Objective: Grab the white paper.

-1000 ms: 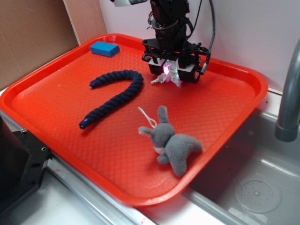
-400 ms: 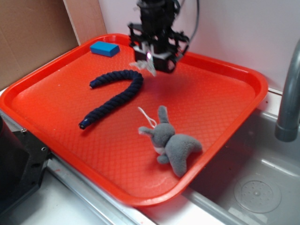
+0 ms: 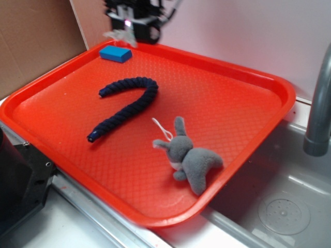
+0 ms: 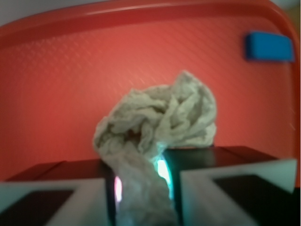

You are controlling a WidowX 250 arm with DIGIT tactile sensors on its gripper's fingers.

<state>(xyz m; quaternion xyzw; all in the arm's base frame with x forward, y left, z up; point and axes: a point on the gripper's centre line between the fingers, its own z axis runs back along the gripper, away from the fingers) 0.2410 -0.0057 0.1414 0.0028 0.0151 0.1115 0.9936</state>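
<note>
The white paper (image 4: 160, 117) is a crumpled wad pinched between my two fingers, and it bulges out past the fingertips in the wrist view. My gripper (image 4: 141, 183) is shut on it. From outside, the gripper (image 3: 126, 32) hangs high over the tray's far left corner, and the white paper (image 3: 120, 35) dangles from it above the blue block (image 3: 115, 53). The paper is clear of the tray floor.
The red tray (image 3: 269, 82) holds a dark blue rope (image 3: 126, 106) curved across its left half and a grey plush bunny (image 3: 191, 157) near the front right. A sink basin (image 3: 284, 206) and a grey faucet pipe (image 3: 318, 108) lie to the right. Brown board stands at the left.
The gripper has carried the white paper up and to the left, from mid-back of the tray to above the blue block at the far left corner.
</note>
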